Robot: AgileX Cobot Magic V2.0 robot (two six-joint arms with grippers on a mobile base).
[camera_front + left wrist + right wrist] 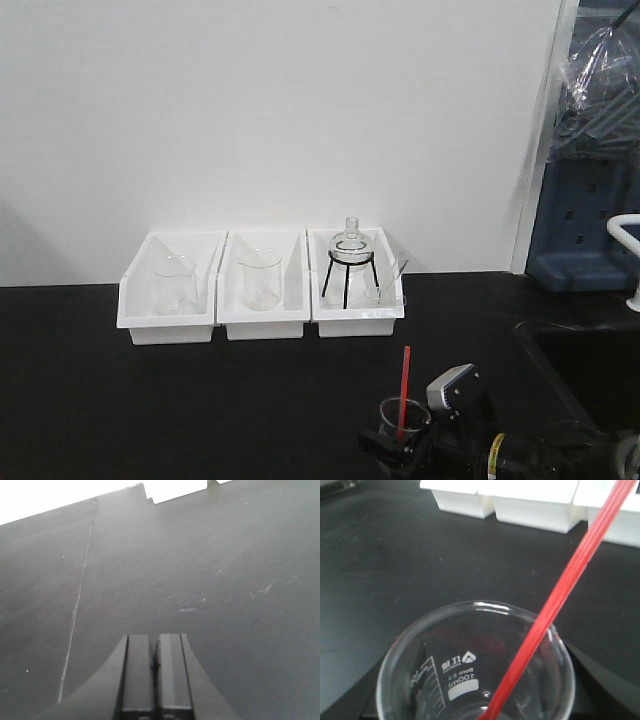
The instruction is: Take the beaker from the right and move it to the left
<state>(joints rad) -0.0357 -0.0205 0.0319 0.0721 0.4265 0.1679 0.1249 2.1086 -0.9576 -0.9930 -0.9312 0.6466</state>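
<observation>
The right gripper [412, 432] pinches the 100 ml beaker [470, 680] with its red rod [580, 565] in front of the flask bin [357, 318]; the left gripper [155, 672] is pressed together.

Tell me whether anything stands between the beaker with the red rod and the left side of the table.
Nothing visible does. Left of the beaker, the black table is bare in the front view. The three white bins stand further back, off that path.

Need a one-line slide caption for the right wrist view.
Close-up: small clear glass beaker with thin red rod between the right gripper fingers, against black tabletop; white bins behind.
</observation>
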